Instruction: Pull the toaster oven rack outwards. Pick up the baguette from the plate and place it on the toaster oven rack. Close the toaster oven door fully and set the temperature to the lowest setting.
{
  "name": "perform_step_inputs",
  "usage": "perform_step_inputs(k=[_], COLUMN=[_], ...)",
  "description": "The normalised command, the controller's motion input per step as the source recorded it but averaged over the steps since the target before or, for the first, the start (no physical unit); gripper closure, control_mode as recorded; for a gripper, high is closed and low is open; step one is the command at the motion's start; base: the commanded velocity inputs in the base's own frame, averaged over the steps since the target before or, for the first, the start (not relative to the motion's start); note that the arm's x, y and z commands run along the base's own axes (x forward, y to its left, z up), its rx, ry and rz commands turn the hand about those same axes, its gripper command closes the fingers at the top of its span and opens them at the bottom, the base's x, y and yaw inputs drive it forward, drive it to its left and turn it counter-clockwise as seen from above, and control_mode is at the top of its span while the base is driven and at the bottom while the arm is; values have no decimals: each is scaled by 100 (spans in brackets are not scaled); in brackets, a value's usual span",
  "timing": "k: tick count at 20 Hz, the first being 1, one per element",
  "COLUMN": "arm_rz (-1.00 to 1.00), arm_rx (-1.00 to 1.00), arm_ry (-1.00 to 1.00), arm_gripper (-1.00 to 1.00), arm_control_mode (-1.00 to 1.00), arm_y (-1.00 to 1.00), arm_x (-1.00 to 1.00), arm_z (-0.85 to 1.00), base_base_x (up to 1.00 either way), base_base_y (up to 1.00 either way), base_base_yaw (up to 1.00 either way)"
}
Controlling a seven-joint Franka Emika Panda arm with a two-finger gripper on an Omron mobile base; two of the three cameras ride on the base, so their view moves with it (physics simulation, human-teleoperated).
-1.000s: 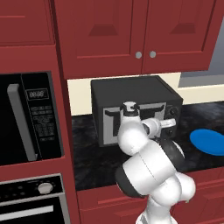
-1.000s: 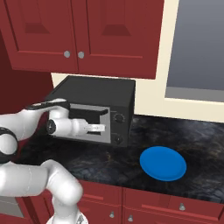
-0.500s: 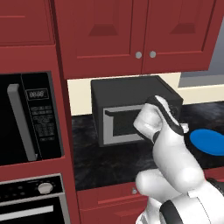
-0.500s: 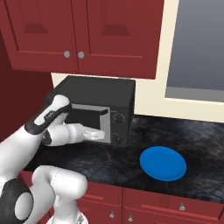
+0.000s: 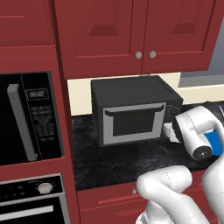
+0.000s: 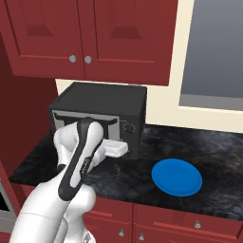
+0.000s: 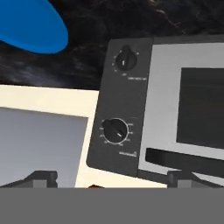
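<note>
**Claw wide at the knob panel, door shut**

The toaster oven (image 5: 135,111) sits on the dark surface (image 6: 223,156), its door (image 5: 134,122) closed flat against the front. The claw (image 7: 111,177) hangs just off the oven's right panel, fingertips (image 7: 41,177) spread wide and holding nothing, facing two round knobs (image 7: 116,130). The blue plate (image 6: 176,176) lies bare, to the oven's right.

Even, soft rendered light throughout, no glare or harsh shadows; edges look slightly pixelated, nothing blurred.
</note>
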Motion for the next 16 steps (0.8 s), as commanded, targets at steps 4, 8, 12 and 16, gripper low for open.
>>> perform_step_inputs(k=[4,8,12,16], arm_rz=[10,12,14,12], arm_rx=[-25,-33,-31,-27], arm_ry=[0,0,-5,-1], arm_gripper=[-100,-100,-100,-100], arm_control_mode=[-100,-100,-100,-100], arm_y=[-31,-39,-29,0], arm_x=[-5,6,4,37], arm_z=[83,6,-26,-30], base_base_x=[0,0,0,0], base_base_y=[0,0,0,0], base_base_yaw=[0,0,0,0])
